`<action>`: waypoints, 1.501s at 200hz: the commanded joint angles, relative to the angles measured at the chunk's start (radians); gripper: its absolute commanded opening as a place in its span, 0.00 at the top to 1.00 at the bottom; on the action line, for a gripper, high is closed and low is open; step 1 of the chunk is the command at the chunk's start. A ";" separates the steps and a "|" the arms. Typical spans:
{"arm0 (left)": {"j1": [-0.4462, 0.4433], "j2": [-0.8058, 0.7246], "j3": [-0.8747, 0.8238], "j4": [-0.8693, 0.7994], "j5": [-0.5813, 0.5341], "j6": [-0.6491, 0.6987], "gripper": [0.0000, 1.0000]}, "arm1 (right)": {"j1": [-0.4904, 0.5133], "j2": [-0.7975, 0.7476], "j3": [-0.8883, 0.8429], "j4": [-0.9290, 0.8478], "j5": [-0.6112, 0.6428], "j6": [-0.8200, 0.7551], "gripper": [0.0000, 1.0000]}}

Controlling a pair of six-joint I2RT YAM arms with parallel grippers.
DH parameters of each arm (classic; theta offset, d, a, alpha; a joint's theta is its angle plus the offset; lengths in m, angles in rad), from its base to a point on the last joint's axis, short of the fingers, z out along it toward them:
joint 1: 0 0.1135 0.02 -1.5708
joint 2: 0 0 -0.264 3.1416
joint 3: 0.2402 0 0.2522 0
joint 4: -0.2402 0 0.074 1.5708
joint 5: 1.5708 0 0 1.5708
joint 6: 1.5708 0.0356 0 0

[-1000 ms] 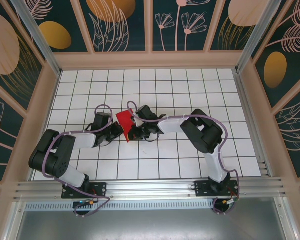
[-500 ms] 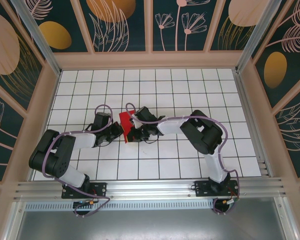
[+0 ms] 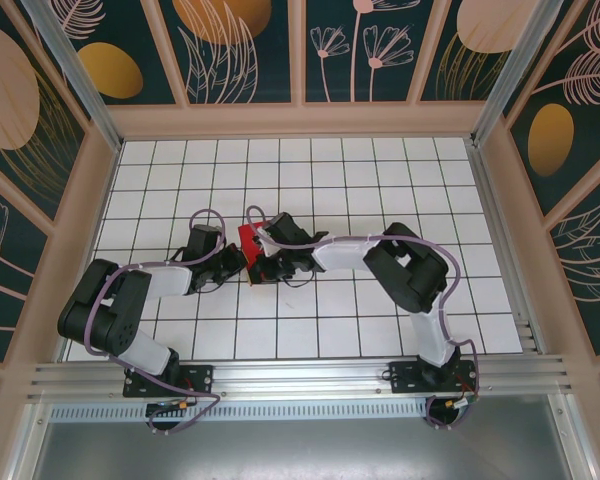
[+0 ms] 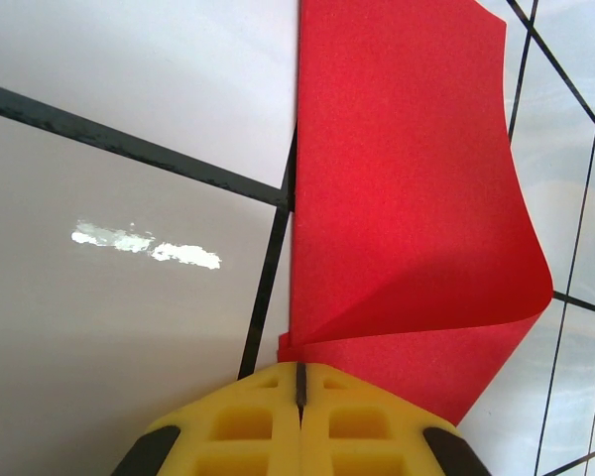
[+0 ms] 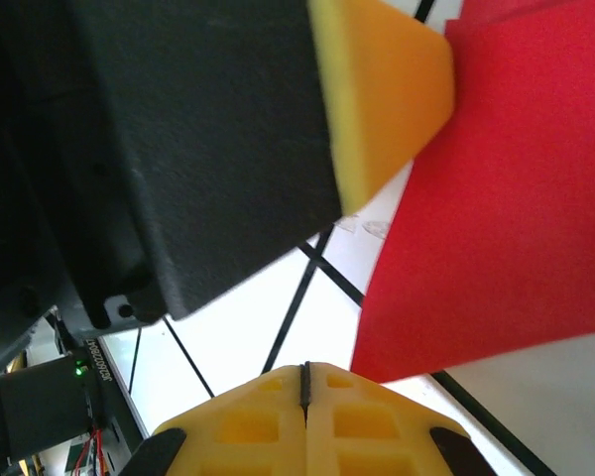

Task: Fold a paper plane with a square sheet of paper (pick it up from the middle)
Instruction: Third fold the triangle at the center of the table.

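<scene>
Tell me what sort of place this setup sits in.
Most likely a purpose-built robot test cell: a white grid-tiled table boxed in by wooden-framed panels with dark teal botanical print, and two black-and-white robot arms bolted to an aluminium rail at its near edge, a red sheet of paper between them.

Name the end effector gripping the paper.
The left end effector: the paper fans out from its shut tips. The right end effector is shut beside a paper corner, gripping nothing.
</scene>
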 commanded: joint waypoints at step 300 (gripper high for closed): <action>-0.003 -0.029 0.039 -0.040 -0.012 0.028 1.00 | -0.071 0.045 0.047 -0.077 0.184 0.021 0.96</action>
